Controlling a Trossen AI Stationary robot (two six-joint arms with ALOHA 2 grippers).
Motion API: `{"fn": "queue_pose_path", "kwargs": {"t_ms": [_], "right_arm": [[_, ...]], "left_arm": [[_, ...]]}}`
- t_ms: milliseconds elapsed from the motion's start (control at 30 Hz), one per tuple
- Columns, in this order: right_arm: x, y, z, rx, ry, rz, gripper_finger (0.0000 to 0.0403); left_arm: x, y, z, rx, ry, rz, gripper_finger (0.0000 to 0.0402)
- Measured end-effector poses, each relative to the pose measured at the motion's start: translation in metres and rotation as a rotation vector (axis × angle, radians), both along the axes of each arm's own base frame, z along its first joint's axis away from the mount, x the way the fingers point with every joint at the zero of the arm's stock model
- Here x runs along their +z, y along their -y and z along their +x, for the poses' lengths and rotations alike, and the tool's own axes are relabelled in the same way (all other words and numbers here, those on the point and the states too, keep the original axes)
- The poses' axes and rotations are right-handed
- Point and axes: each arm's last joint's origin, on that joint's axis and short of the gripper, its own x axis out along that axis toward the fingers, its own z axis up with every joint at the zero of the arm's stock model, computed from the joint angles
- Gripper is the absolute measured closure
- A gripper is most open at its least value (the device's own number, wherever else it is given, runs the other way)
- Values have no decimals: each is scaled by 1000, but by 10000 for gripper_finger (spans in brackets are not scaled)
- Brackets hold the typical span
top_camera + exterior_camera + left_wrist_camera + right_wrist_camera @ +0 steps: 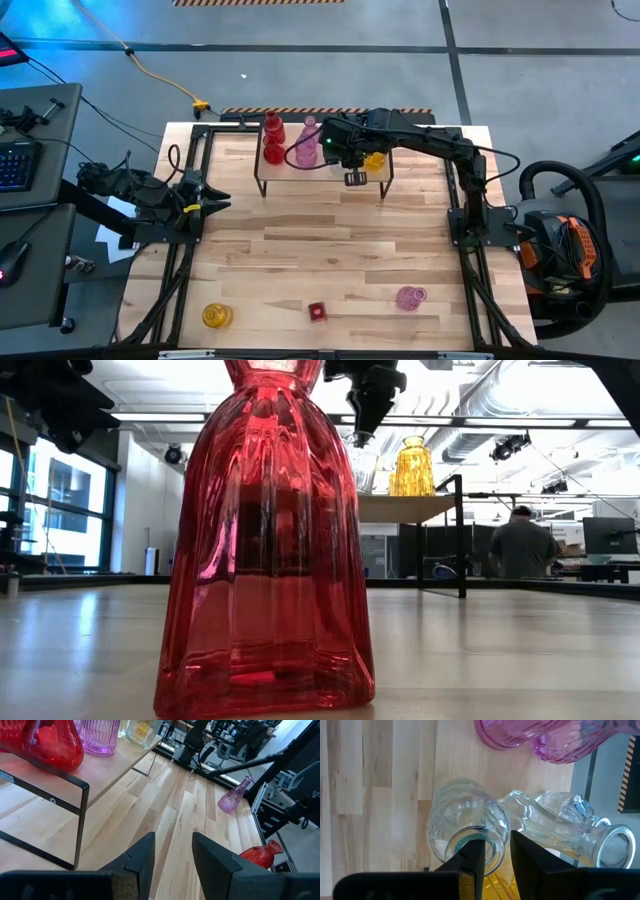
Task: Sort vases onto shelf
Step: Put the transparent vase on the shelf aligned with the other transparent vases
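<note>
Right wrist view: your right gripper [496, 851] pinches the clear vase [465, 827] rim over the shelf [300, 178], far centre, so releasing it tilted could topple it into the upright clear bottle [560, 822] just beside.

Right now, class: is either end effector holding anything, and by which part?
The right end effector grips a clear vase by the rim of its mouth, over the shelf. The left end effector is open and empty.
</note>
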Motion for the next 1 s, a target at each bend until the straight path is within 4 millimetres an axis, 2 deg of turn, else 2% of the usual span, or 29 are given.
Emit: {"fn": "queue_pose_path", "kwargs": {"t_ms": [300,667,1000], "right_arm": [[0,-1,-1,6,2,34,334],[1,-1,-2,23,-11,22,283],[1,0,-2,19,-17,-7,279]], "left_arm": [[0,0,0,0,0,0,282],[0,0,0,1,0,0,282],[0,0,0,0,0,0,282]]}}
